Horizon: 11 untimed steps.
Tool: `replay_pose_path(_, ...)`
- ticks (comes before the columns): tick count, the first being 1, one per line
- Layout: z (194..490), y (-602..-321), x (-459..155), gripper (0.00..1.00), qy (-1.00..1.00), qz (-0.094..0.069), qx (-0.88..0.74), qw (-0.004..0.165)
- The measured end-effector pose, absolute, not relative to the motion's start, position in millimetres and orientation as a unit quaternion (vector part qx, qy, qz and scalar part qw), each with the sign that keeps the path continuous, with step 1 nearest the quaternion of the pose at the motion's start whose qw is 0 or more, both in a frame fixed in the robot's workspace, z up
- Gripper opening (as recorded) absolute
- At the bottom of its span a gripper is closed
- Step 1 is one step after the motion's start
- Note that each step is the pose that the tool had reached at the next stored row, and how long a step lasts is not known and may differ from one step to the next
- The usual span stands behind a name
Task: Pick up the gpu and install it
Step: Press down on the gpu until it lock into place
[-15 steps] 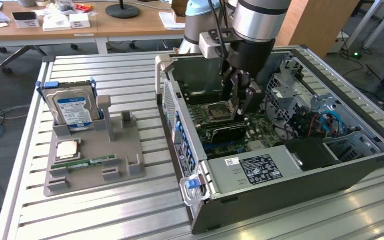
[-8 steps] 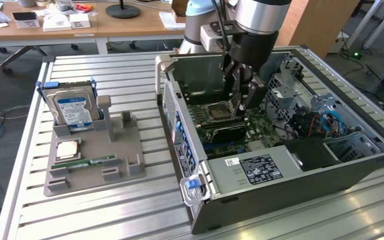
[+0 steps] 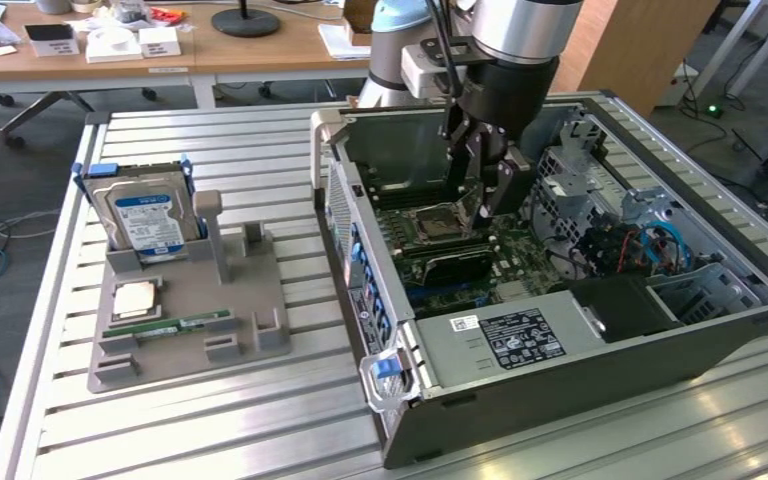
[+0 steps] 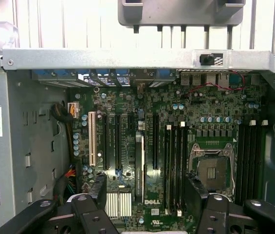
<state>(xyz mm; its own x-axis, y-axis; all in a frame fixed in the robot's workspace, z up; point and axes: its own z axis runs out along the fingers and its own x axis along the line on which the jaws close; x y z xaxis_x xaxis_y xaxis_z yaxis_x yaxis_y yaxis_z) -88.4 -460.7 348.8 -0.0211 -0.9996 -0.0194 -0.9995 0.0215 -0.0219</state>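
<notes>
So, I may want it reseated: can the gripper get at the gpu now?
Probably yes: the gripper hangs open right over the gpu, which stands edge-up inside the open case, with nothing above it.

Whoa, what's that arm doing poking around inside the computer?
A robot arm is reaching into an open computer case lying on its side. Its tool hangs just above the motherboard with its fingers open, holding nothing. Right below it a thin card stands edge-on in a slot. This looks like the gpu, apparently already pushed in. On the grey tray beside the case, a hard drive stands upright.
</notes>
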Motion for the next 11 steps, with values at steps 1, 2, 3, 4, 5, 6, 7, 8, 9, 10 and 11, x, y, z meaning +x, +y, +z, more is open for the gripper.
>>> replay_pose_path(1,348.8,-460.7,-88.4,0.75,0.715,-0.001,-0.699,0.015)
replay_pose_path(2,348.8,-460.7,-88.3,0.75,0.715,-0.001,-0.699,0.015)
replay_pose_path(3,348.8,-460.7,-88.4,0.75,0.715,-0.001,-0.699,0.015)
replay_pose_path(4,348.8,-460.7,-88.4,0.75,0.715,-0.001,-0.699,0.015)
replay_pose_path(5,348.9,-460.7,-88.4,0.75,0.715,-0.001,-0.699,0.015)
replay_pose_path(6,348.8,-460.7,-88.4,0.75,0.715,-0.001,-0.699,0.015)
replay_pose_path(7,348.9,-460.7,-88.4,0.75,0.715,-0.001,-0.699,0.015)
replay_pose_path(8,348.8,-460.7,-88.4,0.75,0.715,-0.001,-0.699,0.015)
replay_pose_path(9,348.8,-460.7,-88.4,0.73,0.715,-0.001,-0.699,0.015)
replay_pose_path(10,348.8,-460.7,-88.4,0.73,0.715,-0.001,-0.699,0.015)
replay_pose_path(11,348.9,-460.7,-88.4,0.67,0.715,-0.001,-0.699,0.015)
